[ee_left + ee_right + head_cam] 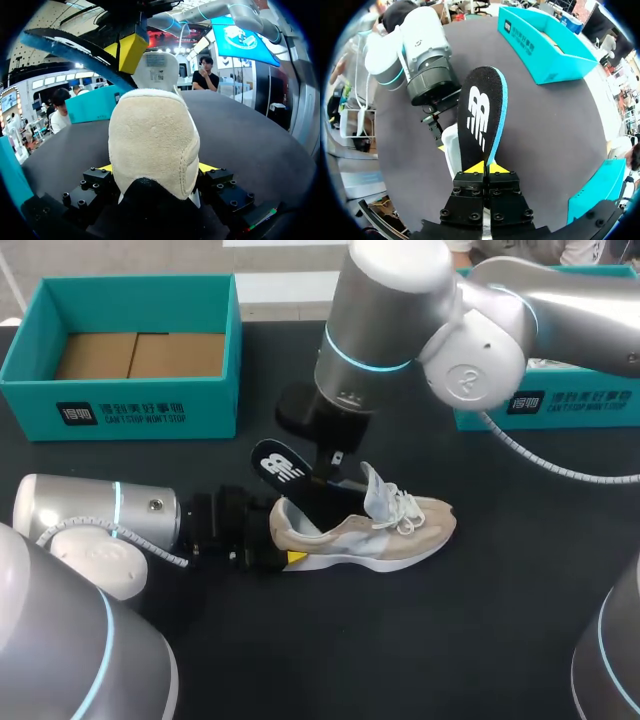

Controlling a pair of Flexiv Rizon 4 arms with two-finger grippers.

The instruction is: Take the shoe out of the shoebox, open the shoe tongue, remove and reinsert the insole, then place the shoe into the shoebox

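A beige sneaker (400, 530) with a white sole lies on the black table, toe pointing right and tongue (378, 495) pulled up. My left gripper (283, 536) is shut on its heel (152, 145), with a yellow tip showing on each side (207, 166). My right gripper (485, 168) is shut on the black insole (482, 117), which has a white logo. The insole (280, 468) slants up out of the shoe's opening toward the left arm, above the heel (450, 147). Its lower end is hidden. The open teal shoebox (120, 405) stands at the back left.
A second teal box (560, 405) sits at the back right, behind my right arm (400, 320). A cable (560, 470) hangs from that arm over the table to the right of the shoe. My left arm (90, 515) lies along the front left.
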